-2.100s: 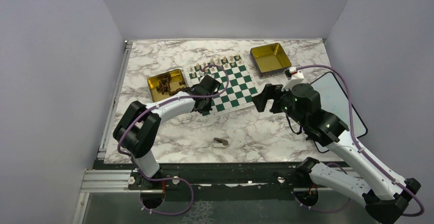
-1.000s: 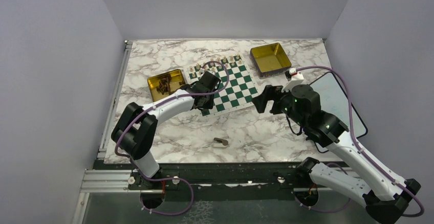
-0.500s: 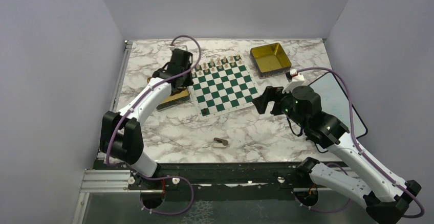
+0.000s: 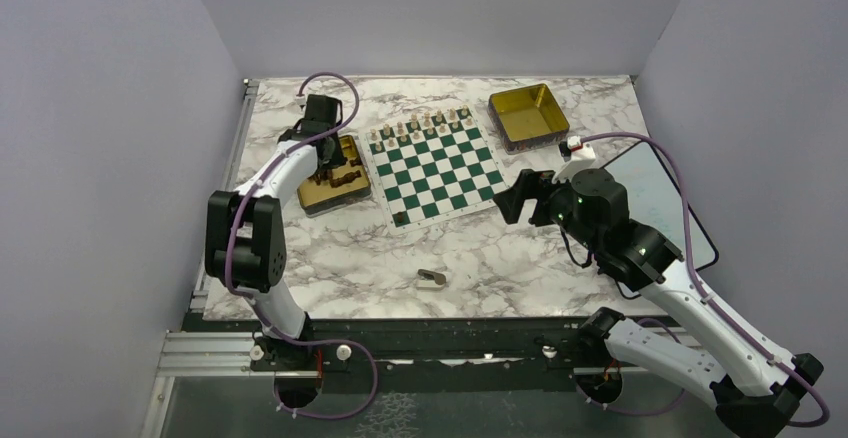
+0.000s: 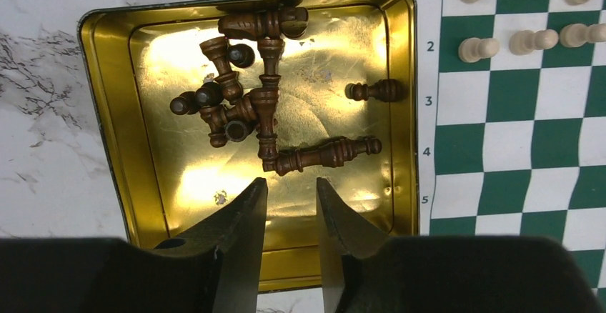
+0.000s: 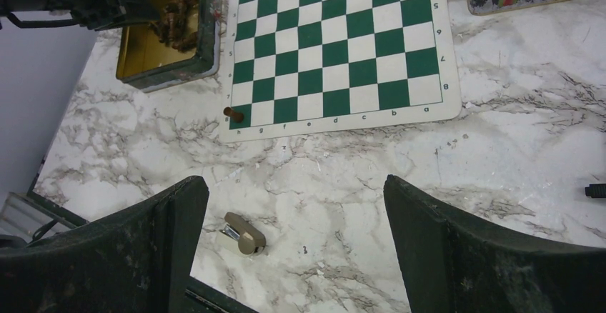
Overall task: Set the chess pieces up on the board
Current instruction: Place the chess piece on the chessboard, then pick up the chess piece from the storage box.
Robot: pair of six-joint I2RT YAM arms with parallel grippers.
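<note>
- While hovering over the left gold tin (image 5: 114,134): left gripper (image 5: 291,184), jaws narrowly parted, grasping nothing.
- Wide-spread, empty jaws on the right gripper (image 6: 293,182), above the desk (image 4: 330,248), beside the near-right corner of the board (image 4: 440,168).
- Roughly a dozen dark chess pieces (image 5: 261,113) heaped in that tin; exact count unclear.
- One dark piece (image 6: 231,113) standing at the near-left board corner.
- Two tins in all; second tin (image 4: 528,113) off the far-right corner.
- Two rows of pale pieces (image 4: 425,123) along the far edge.

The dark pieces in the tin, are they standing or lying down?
Lying down: most dark pieces sprawl sideways inside the tin.
</note>
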